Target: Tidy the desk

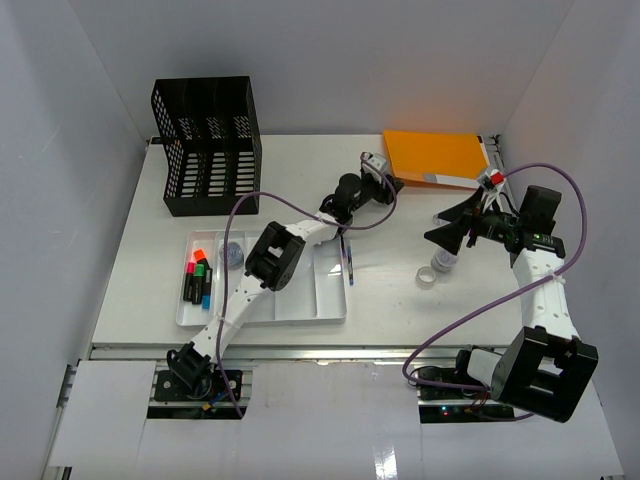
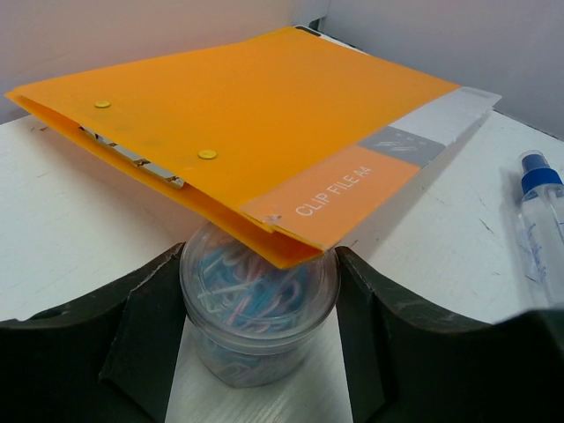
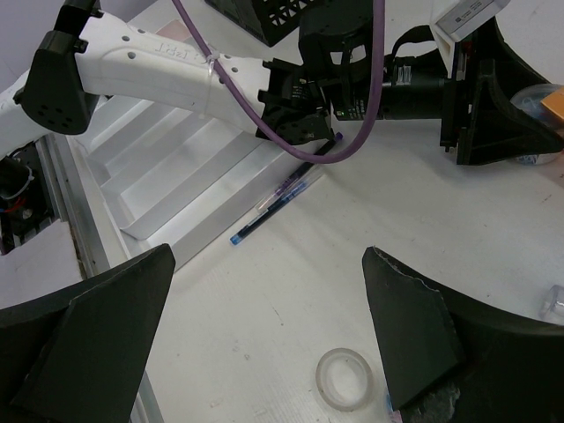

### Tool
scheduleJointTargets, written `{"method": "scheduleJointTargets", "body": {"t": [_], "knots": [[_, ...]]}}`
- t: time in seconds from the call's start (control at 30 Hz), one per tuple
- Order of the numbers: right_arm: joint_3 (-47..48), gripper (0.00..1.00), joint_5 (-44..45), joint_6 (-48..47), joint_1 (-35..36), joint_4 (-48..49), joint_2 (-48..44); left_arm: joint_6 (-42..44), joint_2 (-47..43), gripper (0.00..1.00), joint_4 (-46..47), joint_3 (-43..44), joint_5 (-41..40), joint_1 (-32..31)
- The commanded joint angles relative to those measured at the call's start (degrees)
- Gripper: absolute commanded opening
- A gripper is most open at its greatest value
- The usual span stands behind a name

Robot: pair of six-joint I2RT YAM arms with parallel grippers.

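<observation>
Desk (image 1: 400, 320), flat white tabletop: left gripper (image 2: 260, 264) flanks clear plastic paper-clip jar (image 2: 260, 304) under orange clip file (image 2: 247, 115); clamped? Yes. Draw it out low.

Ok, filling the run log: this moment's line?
left end effector: closed on paper-clip jar | jar: under orange clip file corner | right end effector: open, empty

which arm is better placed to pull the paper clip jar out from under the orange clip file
Left. The left claw has a finger on each side of the paper clip jar. The right claw hangs open near a tape roll, away from the jar.
</observation>
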Motion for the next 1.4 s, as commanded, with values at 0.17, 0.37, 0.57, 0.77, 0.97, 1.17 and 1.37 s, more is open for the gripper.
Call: {"method": "scheduleJointTargets", "body": {"t": [0.17,0.37,0.57,0.77,0.97,1.17,1.37], "knots": [[-0.19,0.94,-0.46,-0.05,-0.04,1.27,-0.45,1.58,-23.8,0.11,11.78,-31.1,-0.78,-0.33],[-0.81,0.93,0.11,-0.83,-0.04,1.1,-0.7,3.7,-42.01,0.0,13.38,-49.5,-1.04,-0.33],[-1.05,0.94,2.19,-2.93,0.12,0.24,-0.07,2.15,-62.1,0.0,3.64,-61.6,-1.16,-0.33],[-0.82,0.94,4.66,-5.58,0.13,-1.96,0.76,-4.72,-85.52,0.0,-13.66,-76.61,-8.63,0.33],[-0.9,0.94,4.91,-5.99,0.21,-2.4,1.15,-14.34,-112.55,0.0,-37.31,-92.28,-24.09,2.74],[-1.32,0.94,4.91,-5.83,0.21,-1.97,1.58,-22.49,-127.55,0.0,-52.11,-98.75,-36.34,3.81],[-1.5,0.93,5.27,-5.83,0.21,-1.97,1.84,-28.53,-124.94,0.0,-52.47,-103.62,-41.73,6.25]]}}
